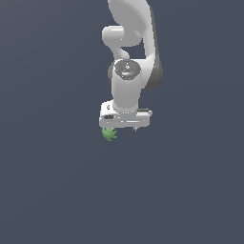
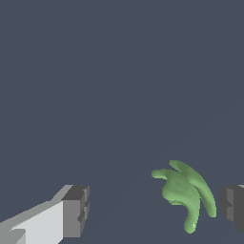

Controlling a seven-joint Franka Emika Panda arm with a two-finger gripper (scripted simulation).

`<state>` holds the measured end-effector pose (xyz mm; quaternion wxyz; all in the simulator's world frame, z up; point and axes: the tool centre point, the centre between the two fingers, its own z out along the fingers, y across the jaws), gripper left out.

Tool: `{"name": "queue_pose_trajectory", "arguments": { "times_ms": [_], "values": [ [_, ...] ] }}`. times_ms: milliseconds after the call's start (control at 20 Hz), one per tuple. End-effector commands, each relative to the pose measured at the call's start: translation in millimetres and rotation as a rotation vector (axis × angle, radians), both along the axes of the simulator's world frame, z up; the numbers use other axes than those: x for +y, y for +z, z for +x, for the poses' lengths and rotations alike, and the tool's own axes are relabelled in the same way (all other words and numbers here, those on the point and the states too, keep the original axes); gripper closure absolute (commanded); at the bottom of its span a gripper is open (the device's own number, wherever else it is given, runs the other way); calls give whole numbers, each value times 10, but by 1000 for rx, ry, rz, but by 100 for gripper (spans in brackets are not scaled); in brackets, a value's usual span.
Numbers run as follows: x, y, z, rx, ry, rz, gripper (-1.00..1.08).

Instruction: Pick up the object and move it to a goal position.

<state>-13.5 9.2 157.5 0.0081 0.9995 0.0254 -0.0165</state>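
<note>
From the exterior view I see only a flat, uniform dark blue-grey counter (image 1: pixel 52 190) around the work area, with no other item on it and nothing standing between the arm and its target. The white arm (image 1: pixel 131 57) reaches down from the upper part of that view, its wrist pointed straight at the counter, and the hand (image 1: pixel 125 127) hangs below it. The object (image 1: pixel 109 134), a small bright green piece with jagged, leaf-like points, shows just under the hand's edge toward the exterior view's left, far smaller than the hand's white body. In the wrist view I read the hand (image 2: pixel 153 209) as spread wide: one dark grey pad on its white finger (image 2: pixel 76 212) sits at one side of the picture and the other pad is partly cut off by the opposite edge, with a broad gap of bare counter (image 2: pixel 119 86) between them. The object (image 2: pixel 187 194) lies inside that gap but well off centre, just beside the cut-off pad and well apart from the other one. A thin strip of counter shows between the green lobes and the near pad, so I see no contact, and the hand holds nothing. I cannot tell from either view how high the fingertips stand above the counter.
</note>
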Motion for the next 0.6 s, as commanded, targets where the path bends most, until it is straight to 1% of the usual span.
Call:
{"name": "queue_pose_trajectory", "arguments": {
  "times_ms": [0, 350, 550],
  "values": [
    [0, 0, 0, 0, 0, 0, -92],
    [-2, 156, 67, -18, 10, 17, -92],
    [-3, 161, 69, -19, 10, 18, -92]
  ]
}}
